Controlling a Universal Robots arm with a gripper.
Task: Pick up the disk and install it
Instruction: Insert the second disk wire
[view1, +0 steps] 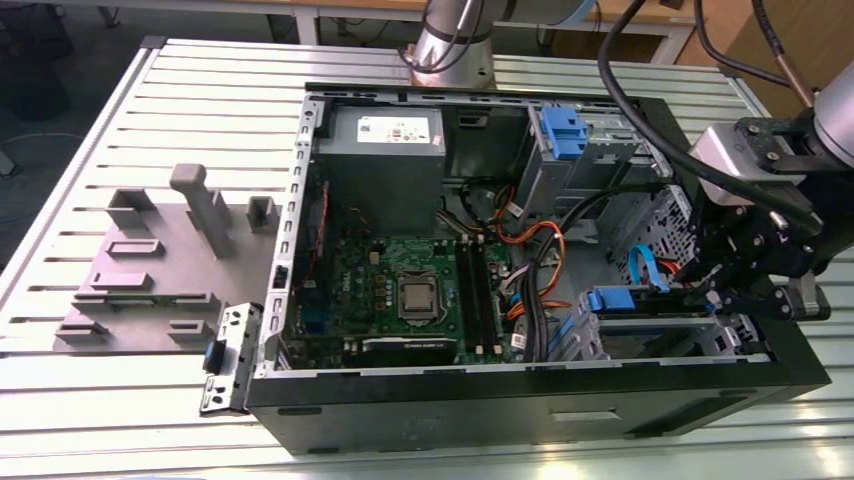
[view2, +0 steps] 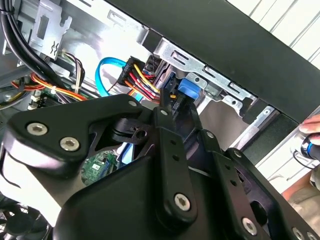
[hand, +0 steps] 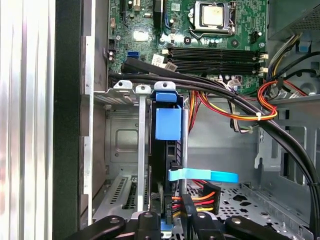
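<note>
The disk (hand: 166, 165) stands on edge in the drive cage at the front corner of the open computer case (view1: 534, 400). Its blue tab (hand: 167, 122) points toward the motherboard. The exterior view shows that blue tab (view1: 614, 300) in the cage at the exterior view's right, with my gripper (view1: 714, 290) reaching down at the disk's other end. In the first wrist view my gripper (hand: 169, 220) straddles the disk's rear end, one black finger on each face. In the second wrist view the fingertips (view2: 164, 107) close in at the disk's rear end.
A blue data cable (hand: 202, 175) and a coloured power lead (hand: 187, 200) sit at the disk's rear end. Thick black cables (hand: 240, 107) cross above the cage. A grey stand (view1: 160, 270) lies on the slatted table. A person's hand (view2: 312, 140) rests outside the case.
</note>
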